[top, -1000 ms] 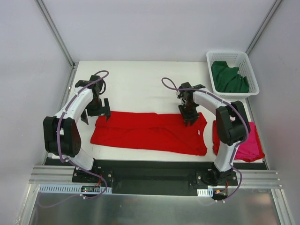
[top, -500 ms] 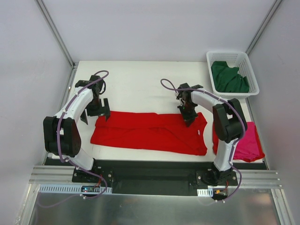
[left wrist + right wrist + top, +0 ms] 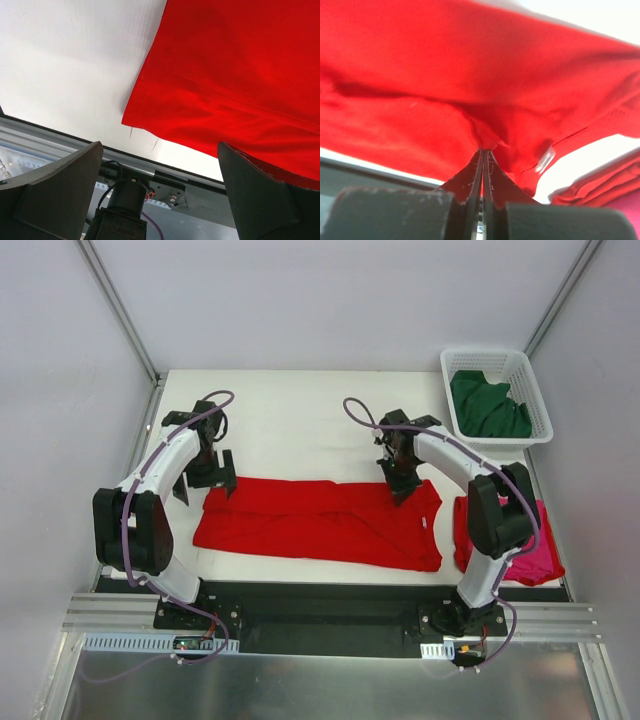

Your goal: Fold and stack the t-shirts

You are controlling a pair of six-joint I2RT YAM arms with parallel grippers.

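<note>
- Red t-shirt [image 3: 320, 523] lies across the near half of the white table [image 3: 290, 420]. It is bright and plain, already doubled into a long flat band with soft creases.
- Its long axis runs left to right, the right end sitting slightly nearer the arm bases than the left. A small white tag shows close to the right end.
- The magenta t-shirt [image 3: 535, 540] lies folded at the near right corner, just beside the red one and partly behind the right arm.
- The green t-shirt [image 3: 488, 405] is crumpled inside the white basket [image 3: 455, 362] at the far right corner, well apart from the other two.
- From above, the left gripper [image 3: 220, 480] sits at the band's far left corner and the right gripper [image 3: 400, 490] at its far edge near the right end. Neither gripper's finger state can be read from that view.
- The left wrist view settles it for that side. The left gripper [image 3: 159, 147] has its fingers spread wide with nothing between them, above the shirt's hemmed corner [image 3: 150, 112] and the bare table. Two short lines mark the table beside the hem.
- The right wrist view shows the right gripper [image 3: 483, 152] with its fingers pressed together on nothing, above the red cloth.
- That view also shows the tag [image 3: 545, 160], layered red edges, and a sliver of magenta [image 3: 625, 210] at its lower right.
</note>
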